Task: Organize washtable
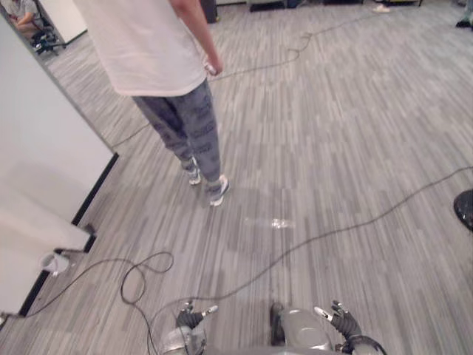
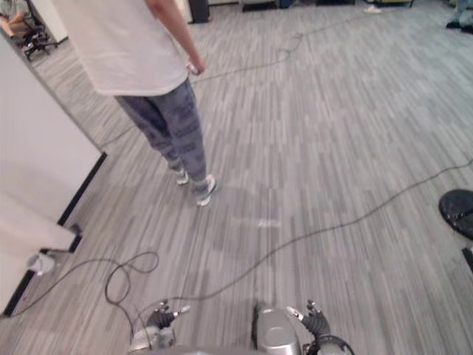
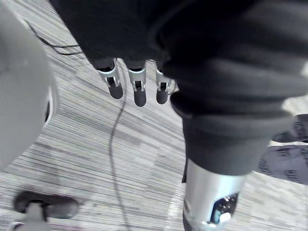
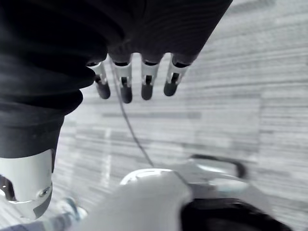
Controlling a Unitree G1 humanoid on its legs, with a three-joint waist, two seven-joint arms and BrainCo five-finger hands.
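Observation:
My left hand [image 1: 191, 318] hangs low at the bottom edge of the eye views, over grey striped carpet [image 1: 332, 133]. Its fingers [image 3: 139, 89] are straight and relaxed, and it holds nothing. My right hand [image 1: 341, 319] hangs the same way at the lower right. The right hand's fingers [image 4: 144, 84] are spread straight above the floor and are also empty.
A person [image 1: 148, 44] in a white shirt and patterned trousers stands ahead on the left. A white panel with a dark base [image 1: 44, 170] runs along the left, with a small white cup-like thing [image 1: 52, 262] at its foot. A dark round object [image 1: 465, 208] sits at the right edge.

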